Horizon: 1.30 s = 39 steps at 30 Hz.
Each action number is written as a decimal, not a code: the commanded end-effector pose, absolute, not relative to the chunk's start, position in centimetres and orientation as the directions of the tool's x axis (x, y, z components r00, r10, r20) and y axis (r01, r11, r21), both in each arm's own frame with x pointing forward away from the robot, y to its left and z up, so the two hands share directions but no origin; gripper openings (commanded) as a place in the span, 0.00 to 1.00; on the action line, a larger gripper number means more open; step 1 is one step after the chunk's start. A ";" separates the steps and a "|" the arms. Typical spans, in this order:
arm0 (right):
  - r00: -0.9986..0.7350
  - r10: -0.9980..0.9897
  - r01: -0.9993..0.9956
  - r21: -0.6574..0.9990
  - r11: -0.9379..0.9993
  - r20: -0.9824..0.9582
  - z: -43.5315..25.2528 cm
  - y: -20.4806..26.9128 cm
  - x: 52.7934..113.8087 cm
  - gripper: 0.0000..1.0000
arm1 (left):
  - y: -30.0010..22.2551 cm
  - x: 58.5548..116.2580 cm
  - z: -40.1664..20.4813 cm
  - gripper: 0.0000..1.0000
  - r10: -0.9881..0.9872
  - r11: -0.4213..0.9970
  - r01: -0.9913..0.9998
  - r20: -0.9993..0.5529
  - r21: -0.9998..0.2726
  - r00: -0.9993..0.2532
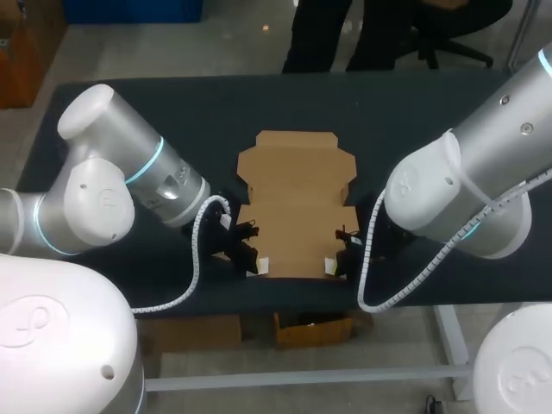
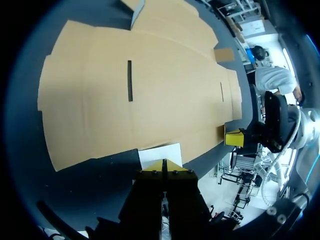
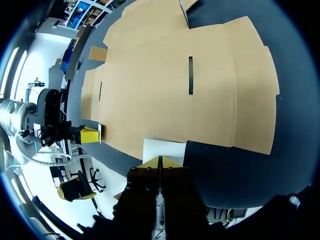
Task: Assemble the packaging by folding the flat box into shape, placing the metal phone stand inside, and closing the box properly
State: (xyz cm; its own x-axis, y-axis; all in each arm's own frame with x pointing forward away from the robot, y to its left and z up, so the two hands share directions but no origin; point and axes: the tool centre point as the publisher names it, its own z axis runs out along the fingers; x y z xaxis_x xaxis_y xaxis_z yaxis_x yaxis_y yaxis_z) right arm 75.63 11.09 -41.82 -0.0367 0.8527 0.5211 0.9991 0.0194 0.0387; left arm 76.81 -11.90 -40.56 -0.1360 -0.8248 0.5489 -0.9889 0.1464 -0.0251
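Note:
The flat brown cardboard box blank lies unfolded in the middle of the dark table. My left gripper sits at its near left corner, shut, with a white tab of the blank just ahead of its yellow tips. At the near right corner my right gripper is shut too, its tips touching a white tab. Each wrist view shows the other arm's yellow fingertip at the other near corner. No metal phone stand is in view.
The dark table reaches well beyond the blank on the left, right and far sides. The near table edge runs just behind both grippers. A brown carton sits on the floor under the table.

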 end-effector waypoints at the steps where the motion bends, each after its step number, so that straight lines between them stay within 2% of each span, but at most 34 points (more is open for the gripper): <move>1: -0.033 0.862 0.999 0.038 0.015 0.507 -42.3 11.5 75.6 0.00 | -12.4 76.6 -40.7 0.00 -0.838 0.139 -0.990 0.530 -0.027 -0.133; 23: -0.010 0.874 1.000 0.023 -0.001 0.487 -42.9 11.8 75.2 0.00 | -11.9 76.7 -42.1 0.00 -0.872 0.085 -0.996 0.482 -0.015 -0.081; 39: -0.049 0.830 0.995 0.104 -0.011 0.556 -39.1 9.3 74.9 0.00 | -9.8 76.2 -38.2 0.00 -0.866 0.059 -0.996 0.493 -0.062 -0.082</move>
State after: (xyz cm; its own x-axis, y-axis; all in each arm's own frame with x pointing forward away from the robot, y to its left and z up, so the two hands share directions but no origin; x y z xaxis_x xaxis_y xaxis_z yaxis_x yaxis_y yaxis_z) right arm 75.34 10.78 -40.34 -0.0418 0.8619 0.5053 0.9944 -0.0133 0.1049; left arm 76.78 -10.55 -39.39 -0.0818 -0.8640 0.4969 -0.9965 0.0627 -0.0551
